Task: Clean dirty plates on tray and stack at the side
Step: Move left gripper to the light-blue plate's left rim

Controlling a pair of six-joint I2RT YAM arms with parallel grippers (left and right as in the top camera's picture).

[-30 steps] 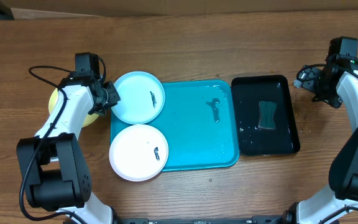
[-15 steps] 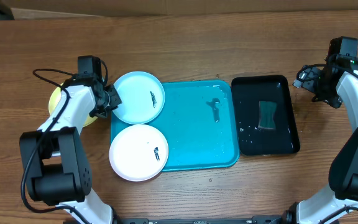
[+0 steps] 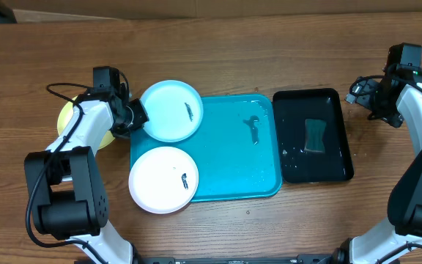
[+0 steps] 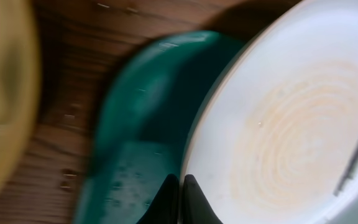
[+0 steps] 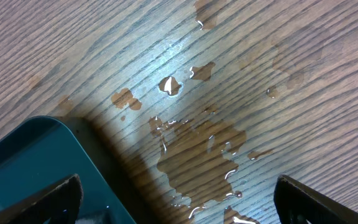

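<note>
Pale blue plate [image 3: 168,111]: it overhangs the turquoise tray's [image 3: 233,169] far-left corner, and its dark smear [image 3: 190,111] is not yet wiped off.
Left hand [image 4: 180,194]: it is pinching this plate by its left rim, fingertips pressed close together over the edge.
Yellow-green plate [image 3: 66,117]: it lies on the counter [image 3: 233,59] just left of my left arm and is partly hidden by it.
White plate [image 3: 156,183]: it sits on the tray's near-left corner, hanging over the rim, with a small mark on it.
Step in hand: I judge I am bringing the blue plate over the tray for scrubbing.
How I'd do it: I would hold the rim pinch firm and the plate level, then set it fully inside the tray, clear of the white plate. The tray looks wet, so I'd go gently.
Sponge [image 3: 315,136]: it rests in the black tray [image 3: 339,165], right of the turquoise one.
Right hand [image 5: 179,193]: its fingers are spread wide and hold nothing. It hangs over a water puddle [image 5: 197,152] on the wood beside the black tray.
</note>
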